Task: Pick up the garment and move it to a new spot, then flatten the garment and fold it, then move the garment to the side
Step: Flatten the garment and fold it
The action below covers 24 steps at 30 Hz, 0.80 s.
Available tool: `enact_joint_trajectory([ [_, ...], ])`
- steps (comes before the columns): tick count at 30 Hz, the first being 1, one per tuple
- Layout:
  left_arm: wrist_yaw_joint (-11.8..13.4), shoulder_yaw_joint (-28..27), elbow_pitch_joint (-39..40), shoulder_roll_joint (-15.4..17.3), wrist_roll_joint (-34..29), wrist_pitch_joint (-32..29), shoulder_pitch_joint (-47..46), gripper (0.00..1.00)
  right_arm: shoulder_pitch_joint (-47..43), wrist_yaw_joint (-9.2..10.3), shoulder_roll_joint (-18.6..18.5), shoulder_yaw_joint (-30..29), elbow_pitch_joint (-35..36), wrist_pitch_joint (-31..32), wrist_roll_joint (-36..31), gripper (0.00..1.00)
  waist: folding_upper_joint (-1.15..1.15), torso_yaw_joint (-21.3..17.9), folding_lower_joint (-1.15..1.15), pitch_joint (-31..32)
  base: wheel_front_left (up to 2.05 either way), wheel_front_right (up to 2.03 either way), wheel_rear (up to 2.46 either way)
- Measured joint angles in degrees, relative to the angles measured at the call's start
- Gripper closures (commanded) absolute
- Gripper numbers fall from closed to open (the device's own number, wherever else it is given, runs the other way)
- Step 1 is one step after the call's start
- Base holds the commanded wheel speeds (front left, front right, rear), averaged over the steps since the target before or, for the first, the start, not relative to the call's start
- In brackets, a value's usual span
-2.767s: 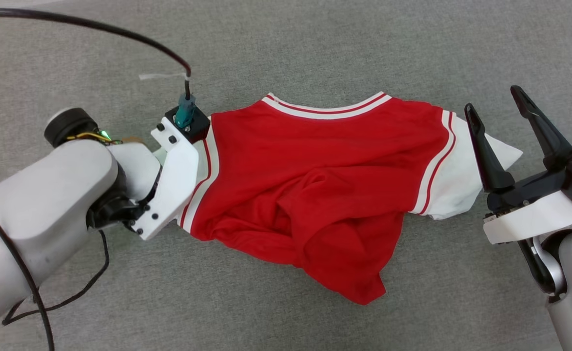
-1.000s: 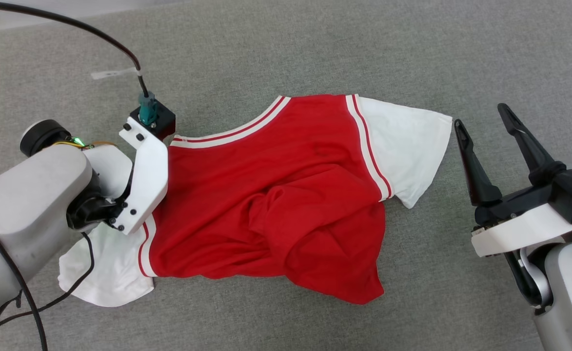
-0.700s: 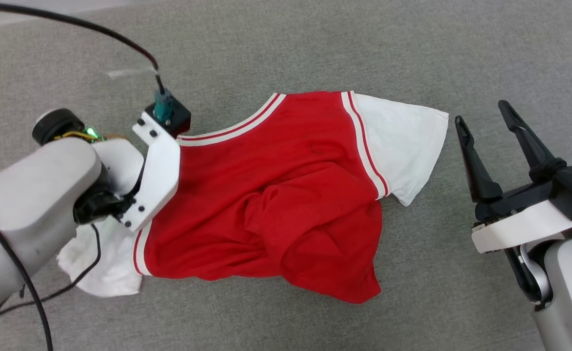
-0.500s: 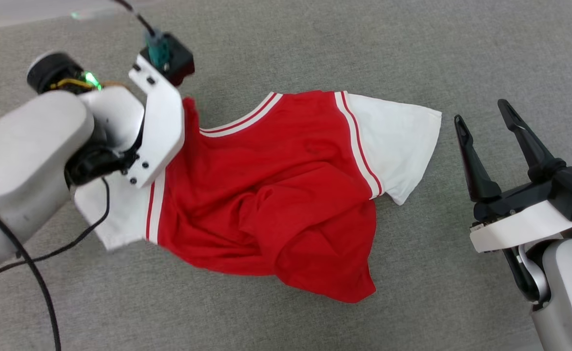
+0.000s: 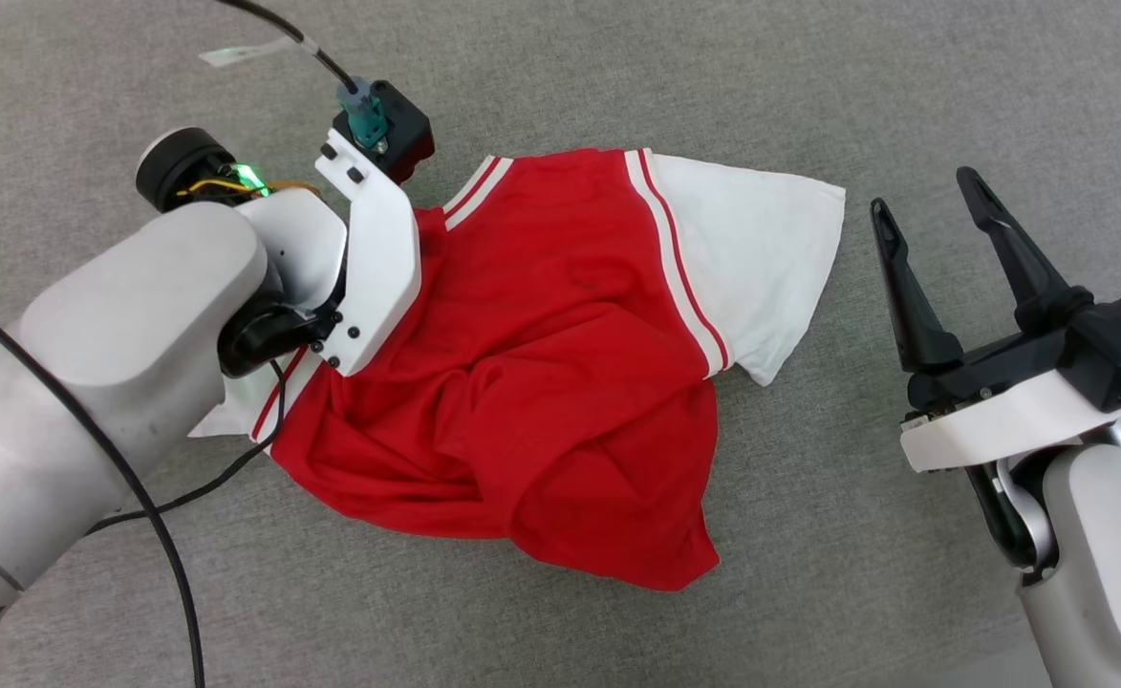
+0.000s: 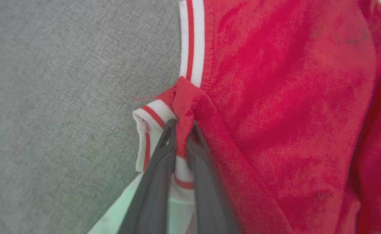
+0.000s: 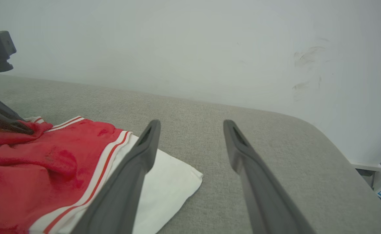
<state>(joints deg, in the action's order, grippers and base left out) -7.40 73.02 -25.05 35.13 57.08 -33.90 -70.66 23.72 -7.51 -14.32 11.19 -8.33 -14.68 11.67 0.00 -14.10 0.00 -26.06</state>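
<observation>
Two grippers in view. Left gripper (image 6: pixel 183 125): fingers pinched tight on a fold of the shirt (image 5: pixel 541 363) at its shoulder. Right gripper (image 5: pixel 921 196): fingers spread wide, holding nothing, just beside the white sleeve (image 5: pixel 751 258), not touching it. Shirt lies rumpled on the grey cushion (image 5: pixel 808 86), red body creased, with the hem bunched toward the near side.

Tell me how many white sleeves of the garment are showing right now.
2. One sleeve lies spread flat on the grey surface near the open right gripper; the other sleeve peeks from under the left forearm, mostly hidden.
</observation>
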Motion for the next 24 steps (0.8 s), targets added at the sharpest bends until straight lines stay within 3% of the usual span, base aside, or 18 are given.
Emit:
enact_joint_trajectory([
  [1,0.0,-0.1,-0.2,-0.2,-0.3,-0.3,0.0,1.0,0.2,0.0,0.0,0.0,-0.2,0.0,0.0,0.0,0.0,-0.1,0.0,0.0,0.0,0.0,0.0],
  [2,0.0,0.0,-0.5,-0.4,-1.3,0.5,0.1,0.0,0.5,0.0,0.0,-0.2,-0.6,-0.1,-0.1,0.0,0.0,0.1,0.0,0.6,0.0,0.0,0.0],
  [12,0.0,0.4,2.4,4.1,-0.3,2.7,-5.3,0.0,-1.9,0.0,0.2,-1.7,-1.2,-0.2,0.0,0.0,0.0,2.9,0.0,4.6,0.0,0.0,0.0],
  [18,0.0,0.4,3.2,9.5,2.8,-3.1,-7.3,0.0,-2.7,0.0,0.2,-1.9,-0.7,-0.3,0.0,0.0,0.0,4.0,0.0,5.7,0.0,0.0,0.0],
  [24,0.0,0.4,1.7,11.9,6.6,-8.3,-7.1,0.0,-2.6,0.0,0.1,-1.6,-0.1,-0.3,0.0,0.0,0.0,3.7,0.0,4.6,0.0,0.0,0.0],
])
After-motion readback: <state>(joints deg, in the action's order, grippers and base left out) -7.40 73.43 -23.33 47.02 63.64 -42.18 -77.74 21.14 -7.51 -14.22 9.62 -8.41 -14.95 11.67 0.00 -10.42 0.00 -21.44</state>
